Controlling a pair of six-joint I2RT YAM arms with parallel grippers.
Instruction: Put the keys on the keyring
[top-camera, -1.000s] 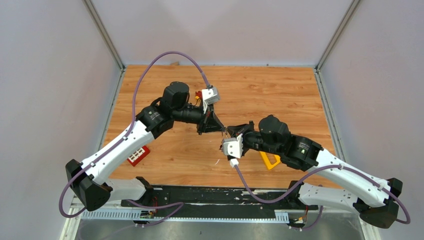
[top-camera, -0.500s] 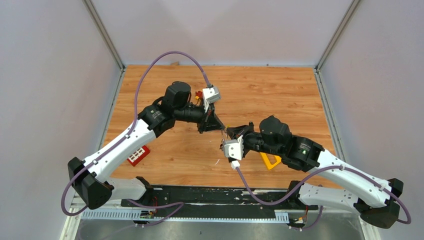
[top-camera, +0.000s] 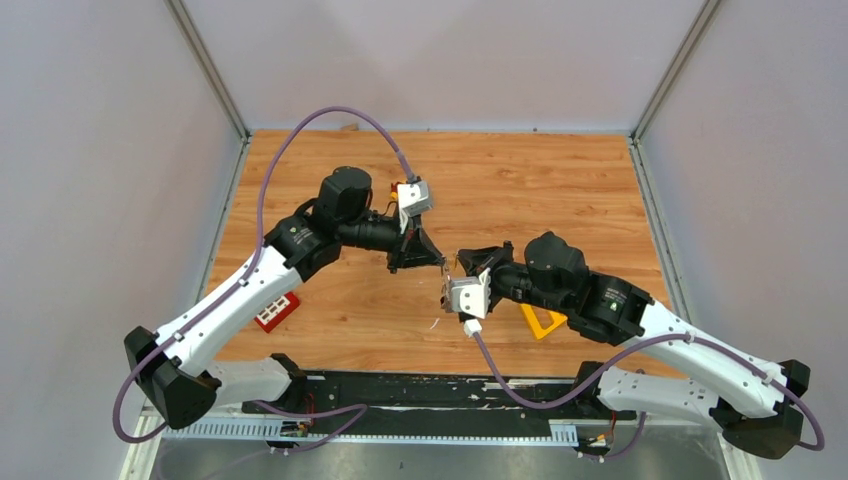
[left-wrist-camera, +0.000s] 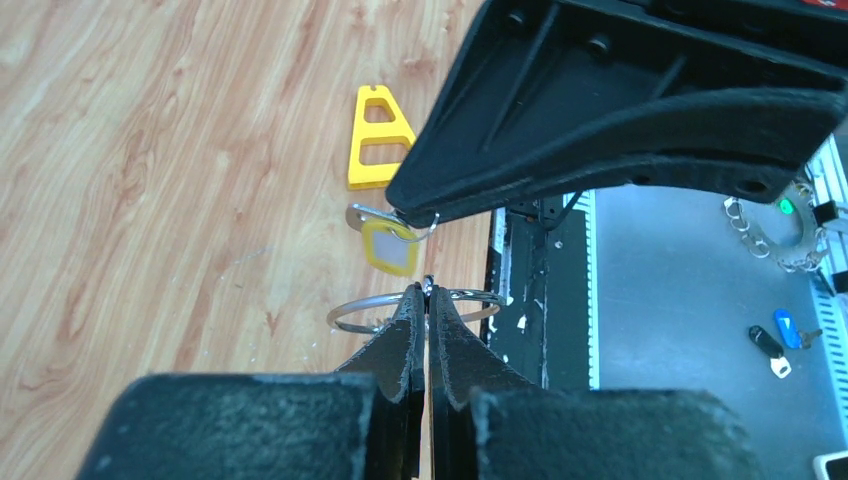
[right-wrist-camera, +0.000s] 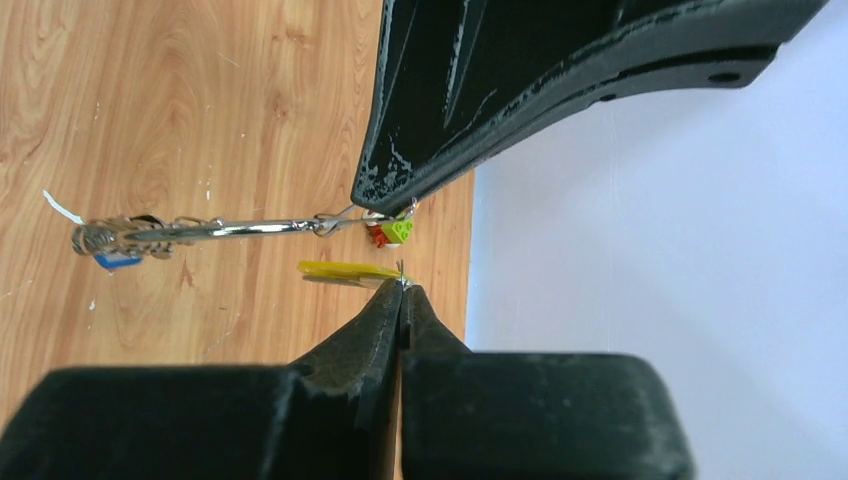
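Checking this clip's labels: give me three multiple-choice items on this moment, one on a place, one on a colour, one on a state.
1. The yellow triangle lies: A on the wooden table; B in a gripper; C against the back wall.
2. The tag held by the right gripper is: A blue; B red; C pale yellow.
3. The left gripper is: A open; B shut on the keyring; C shut on nothing.

Key: 1 A, it lies flat on the wood. 2 C, the pale yellow tag hangs from the shut tips. 3 B, its jaws pinch the thin wire ring.
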